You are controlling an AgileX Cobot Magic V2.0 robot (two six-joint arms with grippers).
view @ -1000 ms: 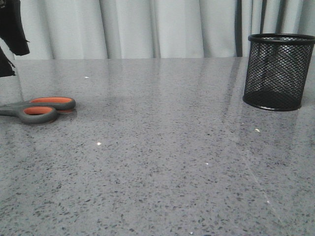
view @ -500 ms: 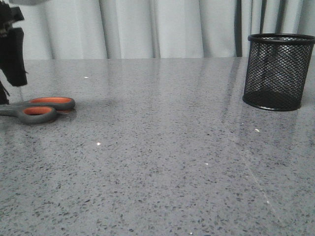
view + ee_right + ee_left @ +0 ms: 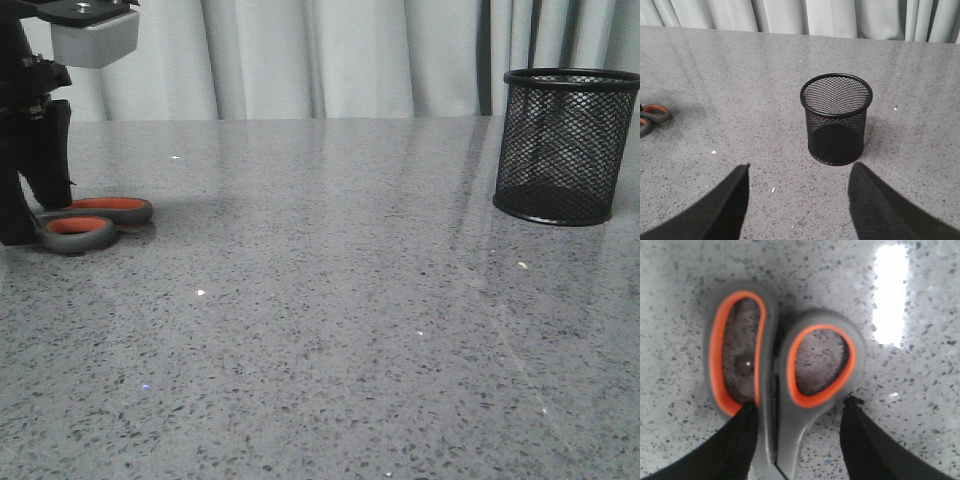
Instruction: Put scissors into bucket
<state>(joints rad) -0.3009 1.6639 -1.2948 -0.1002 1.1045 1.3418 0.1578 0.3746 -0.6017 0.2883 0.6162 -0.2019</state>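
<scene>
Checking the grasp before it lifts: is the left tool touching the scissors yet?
Cannot tell. In the left wrist view the left tool straddles the scissors, one finger overlapping the long loop's edge, the other showing a thin gap; contact isn't plain.

Scissors (image 3: 780,390) blades cut off behind the left tool (image 3: 797,440); bucket (image 3: 565,145) rim clipped.

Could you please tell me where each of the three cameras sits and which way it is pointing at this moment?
Front view: low, looking forward across the table towards a curtain; the left gripper stands over the scissors, the bucket far right.
Left wrist view: straight down at the scissors' handles; two black fingers straddle them, open.
Right wrist view: high, angled down at the bucket; its own open fingers show.
Shared: front and right wrist views both show bucket and scissors.
</scene>
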